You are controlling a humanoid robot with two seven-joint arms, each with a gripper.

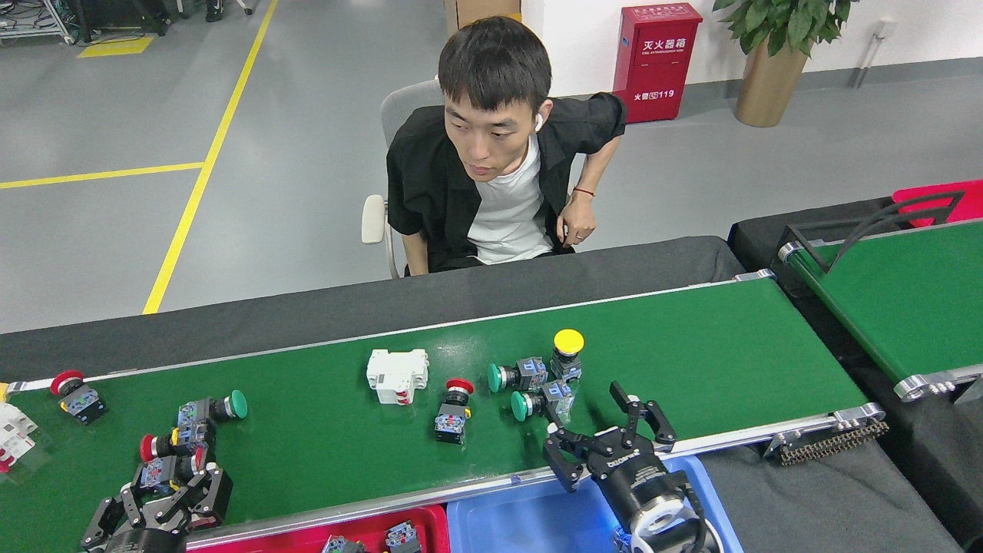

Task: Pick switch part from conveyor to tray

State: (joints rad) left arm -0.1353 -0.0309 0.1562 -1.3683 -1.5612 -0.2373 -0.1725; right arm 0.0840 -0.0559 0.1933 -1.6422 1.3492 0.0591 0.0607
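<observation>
Person: seated in a chair (374, 220) behind the black table (307, 311), dark shirt (430, 184) over a white tee.
Floor: grey, yellow lines (203, 157).
Back wall: red cabinet (655, 52), potted plant (776, 46).
Far right: second green belt (898, 299), curved black bar (875, 219).

There is only one view, taken from the robot's head. It looks forward and down from high over the near side of the conveyor (691, 346), so the belt crosses the picture slantwise. Both arms come in from the bottom edge, very near to the lens. Beyond the belt the view reaches a seated person (499, 192) facing the camera, then the grey floor (115, 230) far behind.
</observation>
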